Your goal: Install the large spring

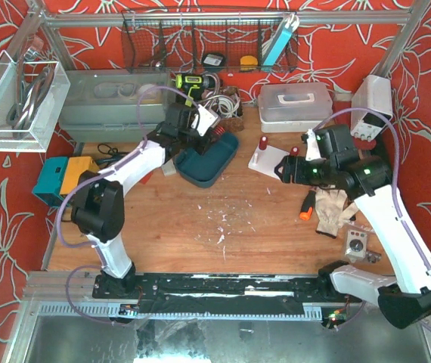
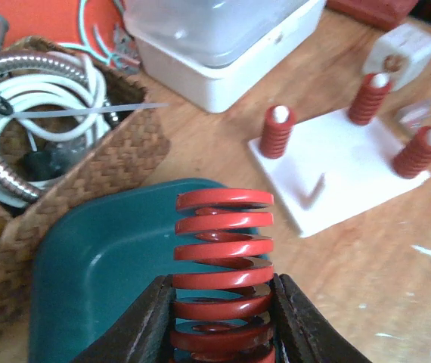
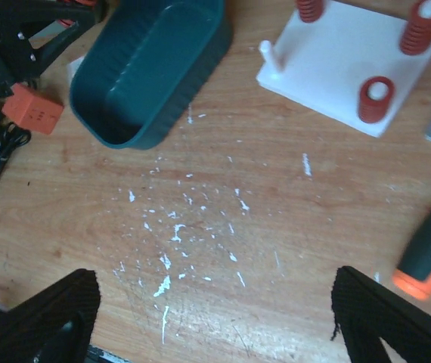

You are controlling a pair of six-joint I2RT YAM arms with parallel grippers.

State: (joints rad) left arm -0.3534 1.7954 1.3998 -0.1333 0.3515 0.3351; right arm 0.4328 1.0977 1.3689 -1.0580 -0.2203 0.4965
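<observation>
L end effector clamped on lower coils of large spring over teal tray, R end effector wide/empty; risk: low grip lets spring tilt, snag bare peg on white plate.

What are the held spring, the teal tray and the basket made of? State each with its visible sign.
Large spring: likely metal under a glossy red coat; its flat coils carry sharp highlights. Teal tray: probably moulded plastic, smooth with a soft sheen and rounded corners. Basket: woven fibre, rattan or similar, matt brown; the plaited strips show.
</observation>
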